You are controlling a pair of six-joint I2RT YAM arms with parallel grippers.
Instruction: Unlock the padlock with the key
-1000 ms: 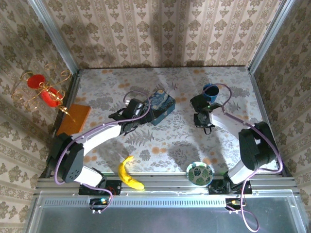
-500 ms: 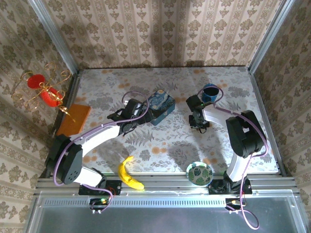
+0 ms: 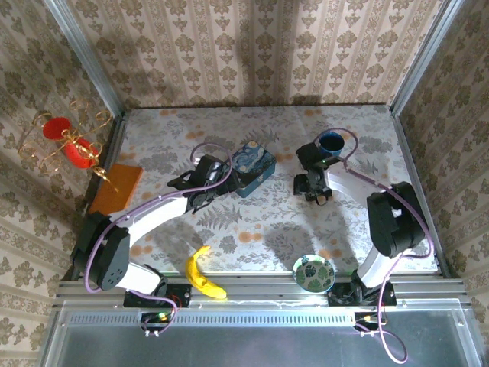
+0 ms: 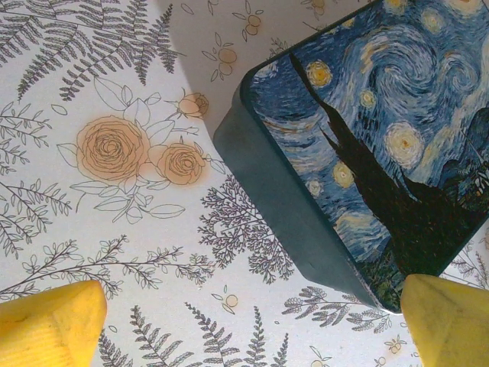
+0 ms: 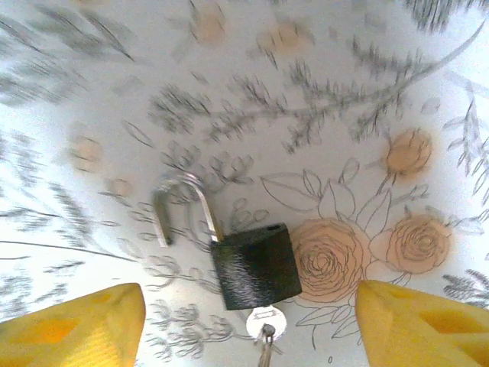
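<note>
Your two arms stand over a flowered table [image 3: 267, 222], both grippers open, with one padlock [image 5: 256, 267] lying loose under the right one.

The right gripper [image 3: 315, 194] hangs with its yellow fingers [image 5: 76, 325] wide apart and touching nothing. Between them the single padlock lies flat, one leg of its shackle free of the dark body. The one key [image 5: 263, 325] sits in the base, cut off by the picture's lower edge. Blur hides any marking on the lock. Your left gripper [image 4: 248, 321] is spread just as wide beside the one blue painted tin [image 4: 367, 153], which the frame crops. Also on the table are one banana [image 3: 203, 275], one blue cup [image 3: 331, 142] and one patterned plate [image 3: 313, 273].
</note>
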